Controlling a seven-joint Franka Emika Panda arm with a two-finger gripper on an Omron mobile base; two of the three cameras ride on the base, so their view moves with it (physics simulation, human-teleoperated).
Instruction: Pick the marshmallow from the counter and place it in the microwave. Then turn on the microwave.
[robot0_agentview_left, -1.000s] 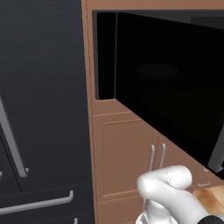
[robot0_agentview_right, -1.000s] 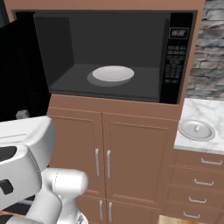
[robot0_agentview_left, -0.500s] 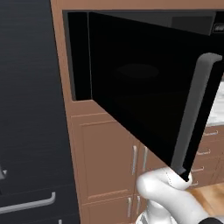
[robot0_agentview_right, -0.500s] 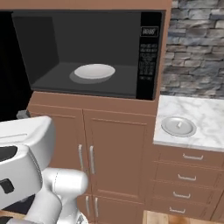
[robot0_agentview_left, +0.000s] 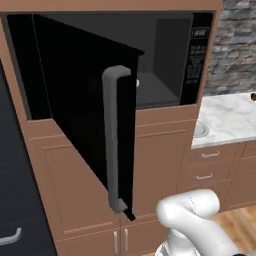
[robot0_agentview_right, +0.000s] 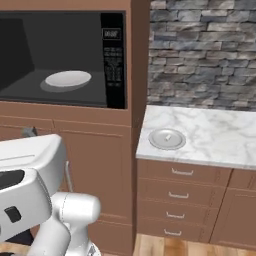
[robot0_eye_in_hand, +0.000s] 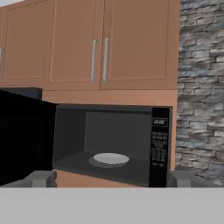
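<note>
The base has rolled to the right since a moment ago, so both base views have slid along with it; the kitchen itself has not moved. The microwave (robot0_agentview_left: 165, 55) now sits left of centre in the right base view instead of in the middle; its door (robot0_agentview_left: 85, 110) hangs wide open, swung out to the left, and the grey handle (robot0_agentview_left: 112, 135) now stands in the centre of the left base view. The black fridge (robot0_agentview_left: 12, 210) is down to a strip at that view's left edge. A white plate (robot0_agentview_right: 68, 78) lies on the floor of the dark cavity, with the keypad (robot0_agentview_right: 113, 60) to its right. Far more of the counter (robot0_agentview_right: 215, 135) shows than before, marble under the stone wall (robot0_agentview_right: 200, 50) and over wooden drawers (robot0_agentview_right: 180, 192). A round pale dish (robot0_agentview_right: 167, 139) rests on the counter near its left end; a small bump at its centre could be the marshmallow, though it is too small to be sure. The white arm (robot0_agentview_left: 192, 220) rises low in front of the cabinets. In the hand view the gripper (robot0_eye_in_hand: 113, 179) faces the open microwave from well back; its fingertips (robot0_eye_in_hand: 41, 178) are spread wide apart with nothing between them.
</note>
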